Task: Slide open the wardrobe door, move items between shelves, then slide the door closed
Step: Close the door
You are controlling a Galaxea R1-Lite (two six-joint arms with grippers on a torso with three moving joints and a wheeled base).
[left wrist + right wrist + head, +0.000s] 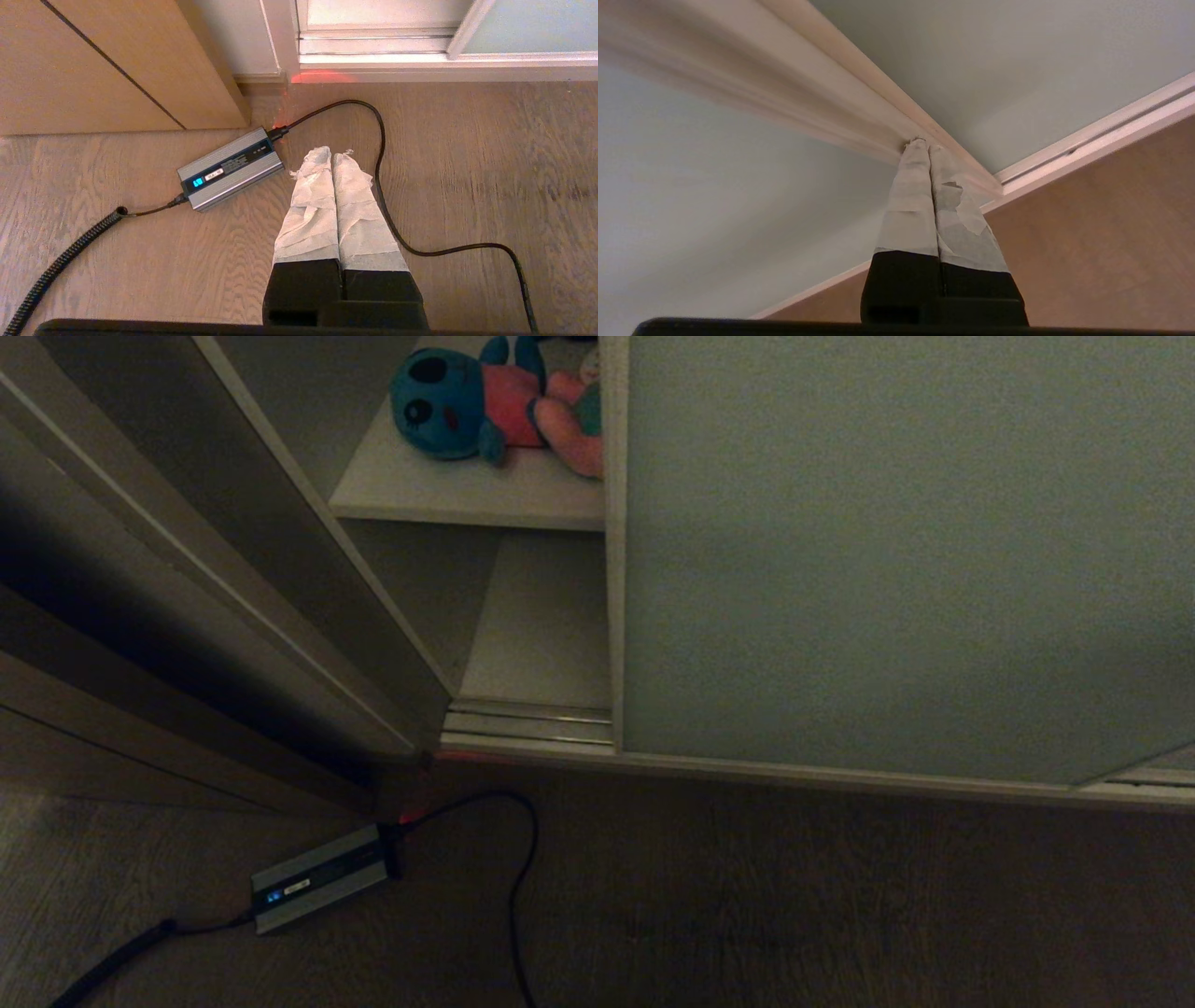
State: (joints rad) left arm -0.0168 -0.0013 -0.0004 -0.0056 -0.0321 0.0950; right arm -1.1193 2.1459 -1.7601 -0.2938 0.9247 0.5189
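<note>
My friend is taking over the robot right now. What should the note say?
Left pincer: shut, empty, parked over the floor near the charger box.
Right pincer: shut, empty, tips at the frame of the sliding wardrobe door.
Both plush toys, the blue one and the pink one, lie together on the upper shelf.
Done: toys share one shelf.
Left: the door stands partly open; slide it closed.

The sliding wardrobe door [906, 560] leaves a narrow gap at its left edge; two plush toys [504, 401] lie touching on the upper shelf [467, 490]; a charger box [317, 877] lies on the floor [794, 896].
</note>
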